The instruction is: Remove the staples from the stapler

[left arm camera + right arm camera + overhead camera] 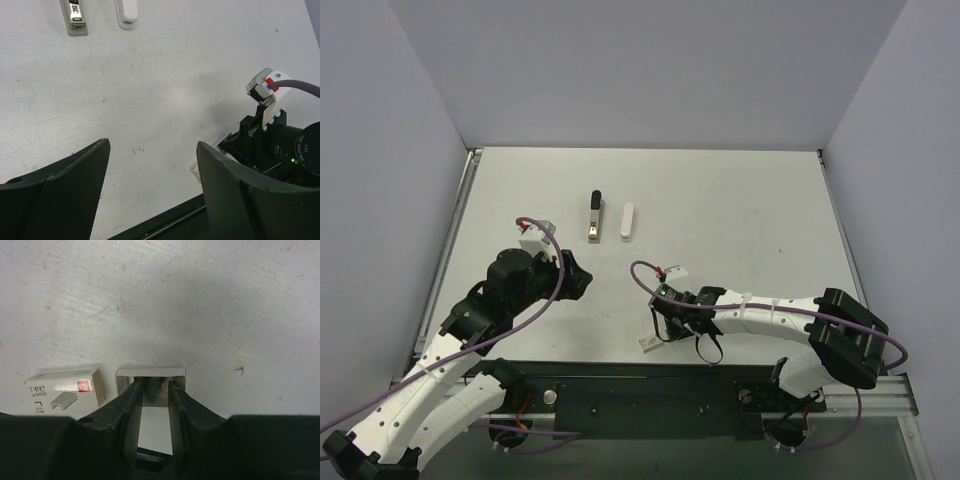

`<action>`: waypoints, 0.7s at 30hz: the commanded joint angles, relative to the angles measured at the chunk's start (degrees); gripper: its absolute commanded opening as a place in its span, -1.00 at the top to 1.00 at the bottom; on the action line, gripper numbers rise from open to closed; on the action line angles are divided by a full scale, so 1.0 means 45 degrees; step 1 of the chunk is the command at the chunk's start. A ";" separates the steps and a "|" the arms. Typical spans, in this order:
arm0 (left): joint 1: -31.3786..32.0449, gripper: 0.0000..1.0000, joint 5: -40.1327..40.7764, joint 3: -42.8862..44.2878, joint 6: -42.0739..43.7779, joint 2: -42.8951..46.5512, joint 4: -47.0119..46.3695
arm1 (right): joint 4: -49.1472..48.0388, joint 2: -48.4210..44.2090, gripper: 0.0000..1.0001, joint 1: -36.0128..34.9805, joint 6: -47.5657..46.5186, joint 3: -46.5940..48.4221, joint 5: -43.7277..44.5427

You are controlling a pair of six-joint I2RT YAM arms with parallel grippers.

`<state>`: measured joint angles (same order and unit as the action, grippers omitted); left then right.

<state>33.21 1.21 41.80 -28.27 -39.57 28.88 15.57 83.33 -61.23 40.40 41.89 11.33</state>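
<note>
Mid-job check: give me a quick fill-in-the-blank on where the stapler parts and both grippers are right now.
1. In the top view, the metal inner bar lies apart from the white shell, on its ____ side.
2. The left gripper has its jaws ____, with nothing between them.
3. The right gripper has its tips inside a small cardboard tray, which sits to the ____ of the printed staple box in the right wrist view.
Missing words: left; open; right.
</note>
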 commanded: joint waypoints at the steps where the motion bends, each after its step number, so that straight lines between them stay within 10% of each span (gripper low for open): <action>1: -0.0076 -0.61 -0.0113 0.0105 -0.0006 0.0024 -0.0657 | 0.0172 -0.0158 0.49 -0.0123 0.0201 -0.0090 0.0509; 21: 0.0547 -0.54 -0.1285 -0.0421 -0.0415 -0.0932 -0.0871 | 0.1265 -0.2873 0.38 -0.0280 -0.0150 -0.0187 0.1211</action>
<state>33.43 -0.62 41.23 -28.42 -42.63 28.25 17.06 72.58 -62.26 40.25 41.78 13.39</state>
